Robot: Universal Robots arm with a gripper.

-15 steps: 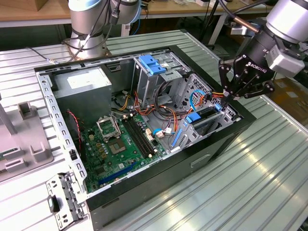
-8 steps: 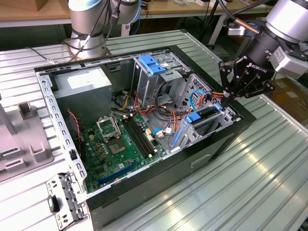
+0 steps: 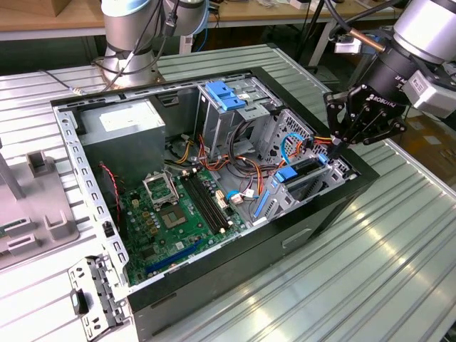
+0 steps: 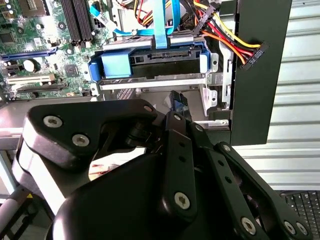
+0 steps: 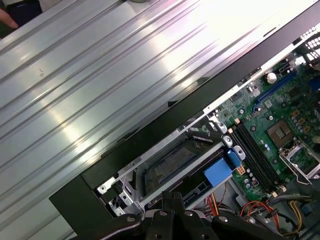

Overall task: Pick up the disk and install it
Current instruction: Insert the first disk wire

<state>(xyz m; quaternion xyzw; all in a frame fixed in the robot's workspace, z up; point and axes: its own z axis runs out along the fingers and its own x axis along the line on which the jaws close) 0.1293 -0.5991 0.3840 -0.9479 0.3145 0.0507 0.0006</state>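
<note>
Black jointed gripper [image 4: 176,102] looms closest to you, jaws together on nothing, just beside the flat silver-metal disk with blue plastic rails [image 4: 150,67]. It sits in the open black computer case's [image 3: 285,246] drive bay. Likely dense, rigid and shock-sensitive, so grip the rails.

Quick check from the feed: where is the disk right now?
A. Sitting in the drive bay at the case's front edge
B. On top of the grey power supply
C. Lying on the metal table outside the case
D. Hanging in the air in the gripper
A: the disk, blue rails showing, sits in the bay inside the computer case, with the gripper just above it.
</note>
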